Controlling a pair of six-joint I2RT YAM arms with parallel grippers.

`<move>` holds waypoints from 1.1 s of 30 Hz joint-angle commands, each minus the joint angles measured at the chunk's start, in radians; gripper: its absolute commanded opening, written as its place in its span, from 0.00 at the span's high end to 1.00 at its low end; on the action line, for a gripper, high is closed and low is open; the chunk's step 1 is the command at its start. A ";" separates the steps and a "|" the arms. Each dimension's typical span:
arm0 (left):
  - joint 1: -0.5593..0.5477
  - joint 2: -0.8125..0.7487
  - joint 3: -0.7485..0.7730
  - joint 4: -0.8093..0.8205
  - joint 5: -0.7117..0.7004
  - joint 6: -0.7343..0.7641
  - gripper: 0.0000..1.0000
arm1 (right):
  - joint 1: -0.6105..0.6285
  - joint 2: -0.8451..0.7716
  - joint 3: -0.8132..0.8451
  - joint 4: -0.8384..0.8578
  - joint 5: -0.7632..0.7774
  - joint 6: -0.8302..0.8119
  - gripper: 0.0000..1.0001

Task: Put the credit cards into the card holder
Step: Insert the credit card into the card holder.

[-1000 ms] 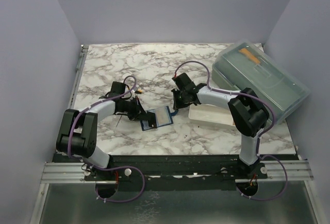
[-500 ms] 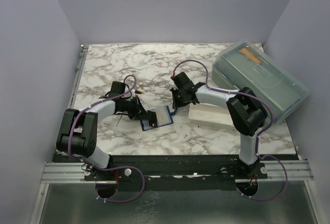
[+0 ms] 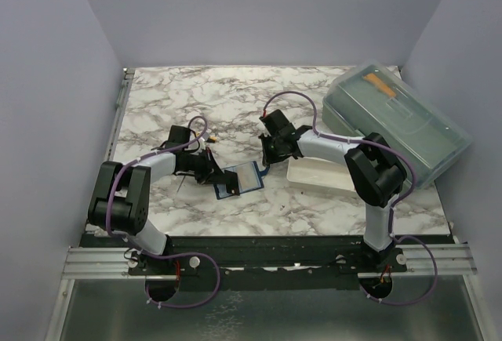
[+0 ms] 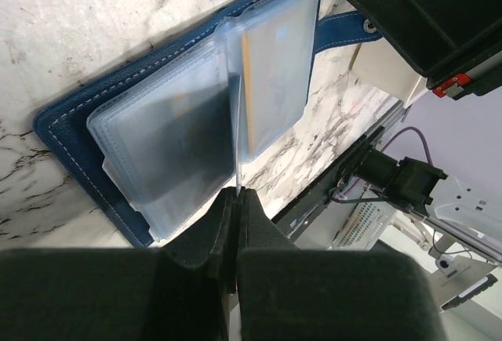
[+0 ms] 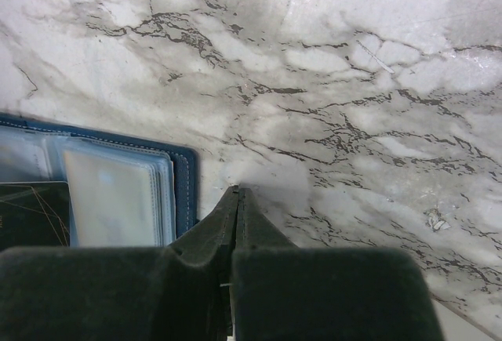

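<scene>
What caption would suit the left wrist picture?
Left gripper pinching a black card at the open navy card holder on marble table.

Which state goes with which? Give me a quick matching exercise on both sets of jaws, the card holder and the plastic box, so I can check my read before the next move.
Things:
1. left jaws
2. right jaws
3. card holder
4. plastic box

States:
A. lying open on the marble table
B. shut on a black card at the holder
C. at the table's right side, orange strip showing at its far end
D. shut on nothing, over bare marble beside the holder

Pairs: 1-B, 2-D, 3-A, 4-C
</scene>
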 commanded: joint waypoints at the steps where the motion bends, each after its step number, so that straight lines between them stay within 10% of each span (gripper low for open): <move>1: 0.006 -0.037 -0.026 0.023 0.020 -0.011 1.00 | -0.002 0.037 0.019 -0.043 0.026 -0.022 1.00; 33: 0.012 0.034 -0.026 0.056 0.060 -0.026 1.00 | -0.002 0.053 0.038 -0.057 0.011 -0.024 1.00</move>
